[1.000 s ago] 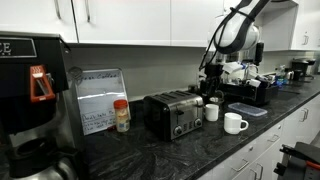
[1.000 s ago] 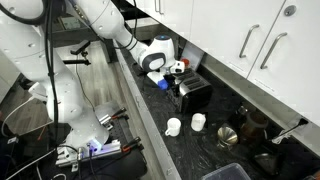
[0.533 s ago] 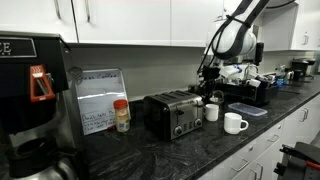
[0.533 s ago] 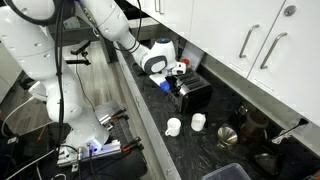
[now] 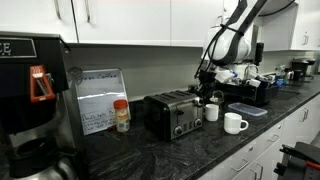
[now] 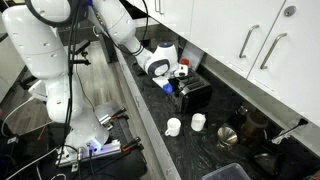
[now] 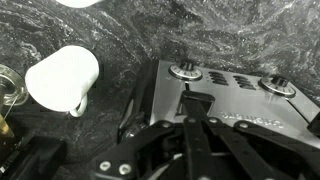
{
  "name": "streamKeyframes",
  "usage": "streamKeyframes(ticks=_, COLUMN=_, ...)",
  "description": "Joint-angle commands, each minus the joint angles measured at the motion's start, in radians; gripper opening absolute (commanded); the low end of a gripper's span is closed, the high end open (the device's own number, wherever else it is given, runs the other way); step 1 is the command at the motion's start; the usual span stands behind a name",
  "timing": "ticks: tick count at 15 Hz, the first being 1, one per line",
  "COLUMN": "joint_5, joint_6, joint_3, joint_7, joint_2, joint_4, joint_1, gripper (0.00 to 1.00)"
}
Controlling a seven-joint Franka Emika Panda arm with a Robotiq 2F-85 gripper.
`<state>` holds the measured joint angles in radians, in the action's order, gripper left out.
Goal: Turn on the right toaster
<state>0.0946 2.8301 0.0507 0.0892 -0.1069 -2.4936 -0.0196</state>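
The right toaster (image 5: 175, 115) stands mid-counter, a boxy unit with a chrome face and black top, also seen in an exterior view (image 6: 193, 94). In the wrist view the toaster's chrome face (image 7: 235, 95) fills the middle, with two round knobs and a dark lever (image 7: 197, 101) between them. My gripper (image 7: 193, 123) is shut, fingers pressed together with nothing between them, its tip just short of that lever. In both exterior views the gripper (image 5: 203, 88) (image 6: 176, 81) hangs at the toaster's end, well above the counter.
Two white mugs (image 5: 211, 111) (image 5: 235, 122) stand beside the toaster; one mug (image 7: 62, 78) is close to my fingers. A low black appliance (image 5: 246, 92) sits behind them. A tall coffee machine (image 5: 30, 100), a sign (image 5: 100, 98) and a spice jar (image 5: 121, 115) stand farther along.
The jaws have closed from wide open to fully shut. The arm has shifted a little toward the toaster's front.
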Motion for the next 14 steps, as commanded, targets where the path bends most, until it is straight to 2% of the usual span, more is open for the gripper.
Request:
streamKeyframes(ticks=1, joint_5=0.018, joint_6=0.048, joint_3=0.001, joint_7=-0.007, joint_2=-0.056, joint_4=0.036, joint_1=-0.005, gripper=0.0)
streamKeyframes(ticks=14, joint_5=-0.031, joint_6=0.027, joint_3=-0.01, joint_7=0.002, joint_2=-0.078, joint_4=-0.003, joint_1=-0.012, gripper=0.0)
